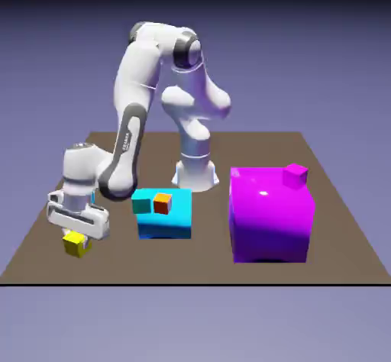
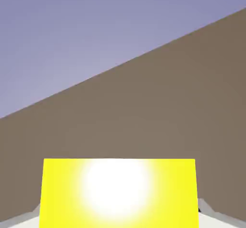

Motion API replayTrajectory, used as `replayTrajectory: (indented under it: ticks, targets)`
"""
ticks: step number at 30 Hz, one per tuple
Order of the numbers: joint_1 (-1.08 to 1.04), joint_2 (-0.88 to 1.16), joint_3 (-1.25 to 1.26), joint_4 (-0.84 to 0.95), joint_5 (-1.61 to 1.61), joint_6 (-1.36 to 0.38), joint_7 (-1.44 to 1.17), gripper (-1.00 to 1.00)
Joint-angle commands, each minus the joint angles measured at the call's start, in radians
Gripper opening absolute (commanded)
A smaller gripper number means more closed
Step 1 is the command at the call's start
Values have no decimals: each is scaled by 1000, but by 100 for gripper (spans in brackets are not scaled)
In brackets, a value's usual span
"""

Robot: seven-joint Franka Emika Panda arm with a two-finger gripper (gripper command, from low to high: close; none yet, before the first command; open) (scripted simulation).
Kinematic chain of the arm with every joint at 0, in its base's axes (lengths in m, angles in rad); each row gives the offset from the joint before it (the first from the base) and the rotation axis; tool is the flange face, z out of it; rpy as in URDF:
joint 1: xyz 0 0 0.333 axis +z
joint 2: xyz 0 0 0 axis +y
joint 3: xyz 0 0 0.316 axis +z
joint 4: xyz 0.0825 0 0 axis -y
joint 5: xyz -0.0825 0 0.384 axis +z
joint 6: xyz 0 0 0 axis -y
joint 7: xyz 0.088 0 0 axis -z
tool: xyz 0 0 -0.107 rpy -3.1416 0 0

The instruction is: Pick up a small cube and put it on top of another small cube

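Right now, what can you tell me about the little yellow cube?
The little yellow cube is tiny, plain and bright yellow, with smooth, shiny-looking faces; the hand view shows a white glare on one. It sits near the table's front corner on the exterior view's left, far smaller than the big cyan block beside it. The white arm's claw is shut on it from above. Whether its underside rests on the table can't be told.
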State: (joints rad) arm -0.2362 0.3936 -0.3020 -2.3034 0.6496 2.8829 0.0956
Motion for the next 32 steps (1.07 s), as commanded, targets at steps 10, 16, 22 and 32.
replayTrajectory:
  ticks: [10, 16, 22, 32]
  targets:
    - [264, -362, 243, -95, -197, -236, 217, -100]
    - [422, -580, 388, -152, -315, -378, 348, -100]
    - [580, -797, 534, -209, -433, -520, 478, -100]
    - [618, -743, 593, -279, -471, -392, 520, 100]
